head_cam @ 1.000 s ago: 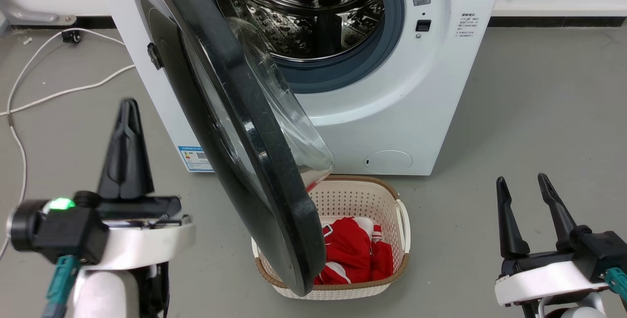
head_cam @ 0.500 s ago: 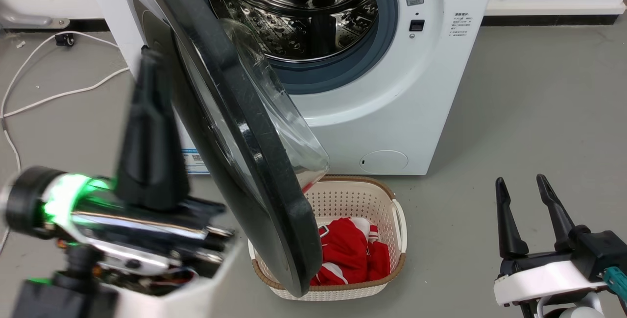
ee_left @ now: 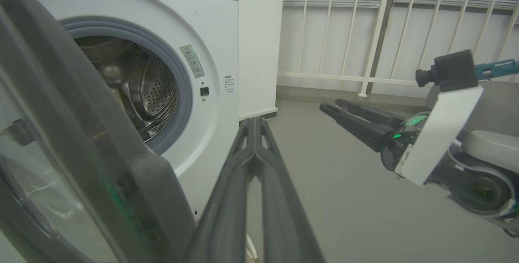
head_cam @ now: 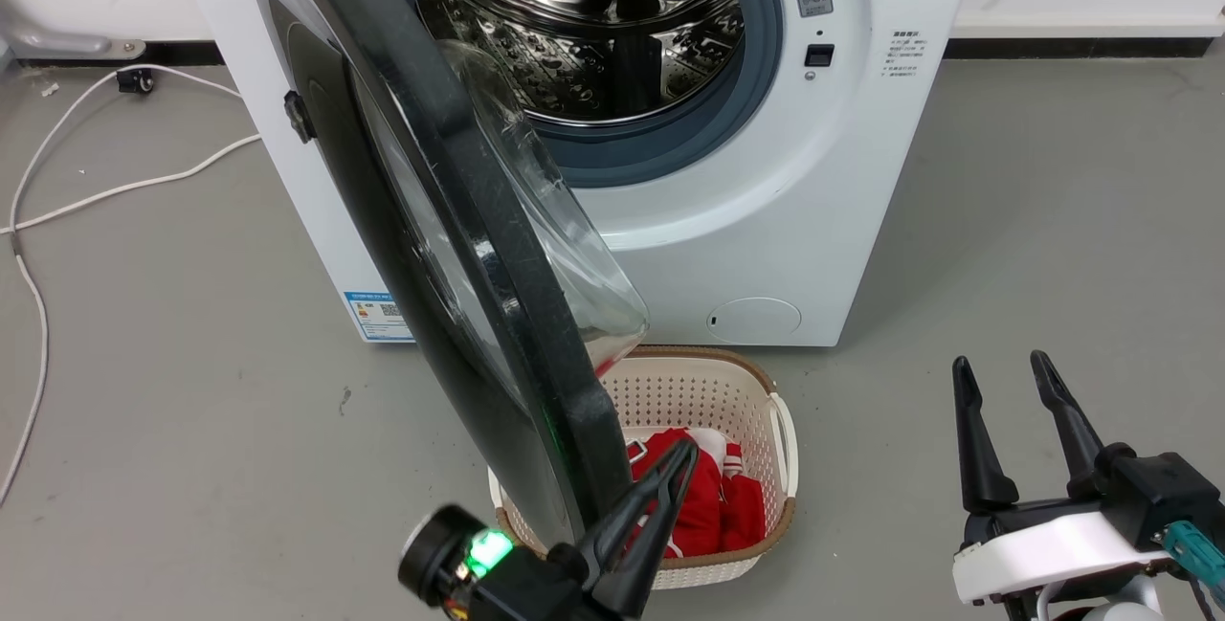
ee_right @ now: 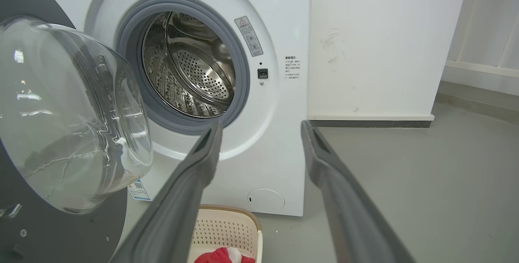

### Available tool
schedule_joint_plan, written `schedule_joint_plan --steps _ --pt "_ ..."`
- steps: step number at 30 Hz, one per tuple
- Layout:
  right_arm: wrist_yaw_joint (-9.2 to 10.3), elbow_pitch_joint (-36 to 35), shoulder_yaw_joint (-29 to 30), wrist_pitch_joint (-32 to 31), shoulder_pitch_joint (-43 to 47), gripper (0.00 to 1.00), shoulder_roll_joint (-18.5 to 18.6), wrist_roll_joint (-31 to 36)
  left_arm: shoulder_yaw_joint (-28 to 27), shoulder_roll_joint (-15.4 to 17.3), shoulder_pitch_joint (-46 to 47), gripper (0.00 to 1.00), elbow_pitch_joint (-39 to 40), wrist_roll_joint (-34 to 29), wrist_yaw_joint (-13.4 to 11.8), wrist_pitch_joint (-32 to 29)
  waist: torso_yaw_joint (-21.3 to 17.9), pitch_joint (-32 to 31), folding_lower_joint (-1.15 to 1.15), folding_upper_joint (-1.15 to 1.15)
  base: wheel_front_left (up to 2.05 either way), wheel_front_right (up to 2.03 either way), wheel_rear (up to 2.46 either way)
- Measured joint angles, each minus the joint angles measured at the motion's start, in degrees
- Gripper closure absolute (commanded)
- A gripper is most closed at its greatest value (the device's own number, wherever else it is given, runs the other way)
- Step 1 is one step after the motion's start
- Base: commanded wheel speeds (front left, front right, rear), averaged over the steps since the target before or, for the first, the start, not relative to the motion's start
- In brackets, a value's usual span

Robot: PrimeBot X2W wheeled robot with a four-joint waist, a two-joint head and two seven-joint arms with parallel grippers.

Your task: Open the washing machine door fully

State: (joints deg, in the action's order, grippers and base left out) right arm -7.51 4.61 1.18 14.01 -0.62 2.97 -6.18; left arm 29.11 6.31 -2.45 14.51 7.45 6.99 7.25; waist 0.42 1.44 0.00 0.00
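door top cropped, basket half hidden — label unreadable

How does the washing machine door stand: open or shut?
Open: the door stands swung clear of the exposed steel drum.

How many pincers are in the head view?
2. The left pincer, shut, sits at the bottom beside the washing machine door's lower edge; the right pincer, open, at lower right.
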Motion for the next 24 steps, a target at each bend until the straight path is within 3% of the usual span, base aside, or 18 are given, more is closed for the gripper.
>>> schedule_joint_plan --steps 6,15,24 --pt "0.0 0.23 -0.22 -0.19 0.0 0.0 0.0 -0.87 0.43 -0.19 -2.43 1.0 -4.94 0.92 -1.51 -1.87 -0.08 0.68 0.0 0.0 0.0 0.0 0.0" --pt "0.0 0.34 -1.0 -0.36 -0.77 0.0 0.0 -1.36 -1.11 -1.82 3.73 1.0 -12.21 0.94 -3.58 1.05 0.07 2.56 0.0 0.0 0.0 0.0 0.0" --pt "0.0 0.99 -1.1 -0.34 -0.8 0.0 0.0 -1.99 -1.13 -2.94 5.63 1.0 -14.48 2.32 -4.44 3.63 0.08 3.45 0.0 0.0 0.0 0.0 0.0"
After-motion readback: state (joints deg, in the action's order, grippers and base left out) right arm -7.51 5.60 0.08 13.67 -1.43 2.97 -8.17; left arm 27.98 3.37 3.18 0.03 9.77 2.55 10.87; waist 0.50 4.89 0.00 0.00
